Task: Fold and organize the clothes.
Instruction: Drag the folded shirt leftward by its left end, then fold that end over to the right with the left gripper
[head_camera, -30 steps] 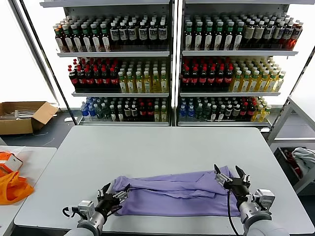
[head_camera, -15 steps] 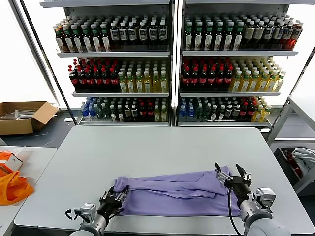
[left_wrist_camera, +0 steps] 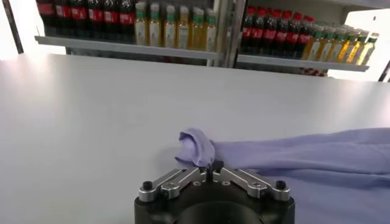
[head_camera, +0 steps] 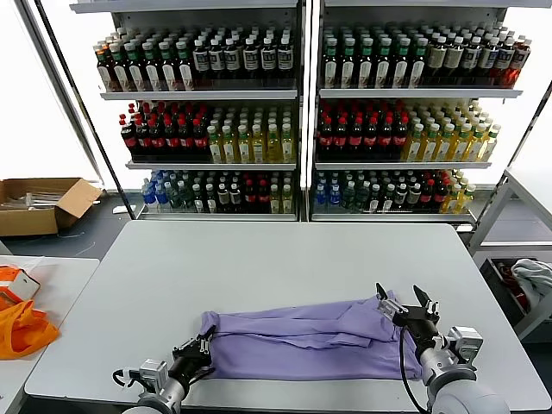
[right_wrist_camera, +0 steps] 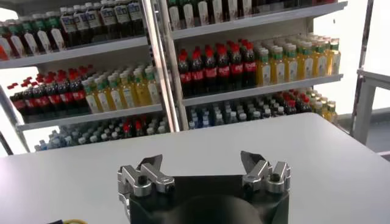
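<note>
The clothes are one lavender T-shirt (head_camera: 302,341), lying as a long folded band across the near part of the grey table (head_camera: 285,259). My left gripper (head_camera: 203,352) sits low at the band's left end, shut on a bunched corner of the fabric. In the left wrist view the left gripper (left_wrist_camera: 209,165) has its tips met on that fold, and the T-shirt (left_wrist_camera: 304,155) stretches away from it. My right gripper (head_camera: 405,304) hovers open over the shirt's right end. The right wrist view shows the right gripper (right_wrist_camera: 202,163) with only bare table between its spread fingers.
Shelves of bottles (head_camera: 297,103) stand behind the table. An orange bag (head_camera: 21,323) lies on a side table at the left, with a cardboard box (head_camera: 43,203) on the floor beyond. A pale cloth (head_camera: 535,278) rests in a rack at the right.
My left gripper has shut on the shirt's left corner, bunching that end. The right gripper has barely moved and stays open.
</note>
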Controlling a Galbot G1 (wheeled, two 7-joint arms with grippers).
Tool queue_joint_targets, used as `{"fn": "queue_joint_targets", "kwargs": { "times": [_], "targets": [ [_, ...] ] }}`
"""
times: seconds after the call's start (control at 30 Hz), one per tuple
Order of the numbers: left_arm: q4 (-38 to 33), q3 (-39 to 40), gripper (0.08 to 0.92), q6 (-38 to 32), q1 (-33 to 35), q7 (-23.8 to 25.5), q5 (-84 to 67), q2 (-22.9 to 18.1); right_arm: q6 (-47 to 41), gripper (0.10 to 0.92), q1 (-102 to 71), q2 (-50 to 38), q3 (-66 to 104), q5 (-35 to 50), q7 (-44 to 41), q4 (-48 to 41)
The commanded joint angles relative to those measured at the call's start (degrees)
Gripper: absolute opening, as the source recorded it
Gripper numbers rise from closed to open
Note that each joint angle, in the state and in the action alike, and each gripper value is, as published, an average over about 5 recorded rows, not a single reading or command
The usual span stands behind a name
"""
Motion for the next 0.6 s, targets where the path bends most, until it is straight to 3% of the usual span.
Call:
{"fn": "queue_joint_targets", "kwargs": {
  "times": [0.03, 0.17, 0.4, 0.6],
  "targets": [
    [-2.2, -6.5, 0.101, -3.1, -0.5, 1.5, 0.7, 2.8, 0.2, 0.823, 0.2, 0.0, 0.2, 0.1, 0.0, -0.4],
    [-2.6, -15.2, 0.102, -3.2, -1.5, 2.2, -3.2, 8.7, 0.5, 0.823, 0.6, -0.1, 0.1, 0.2, -0.1, -1.0],
    [3.1, -29.2, 0.102, -2.5, -4.2, 2.4, -12.1, 21.9, 0.5, 0.823, 2.6, 0.1, -0.7, 0.3, 0.0, -1.9],
    [8.4, -34.0, 0.102, -1.9, -7.1, 2.2, -14.3, 27.8, 0.4, 0.823, 3.3, -0.1, -1.1, 0.4, 0.1, -2.4]
  ]
}}
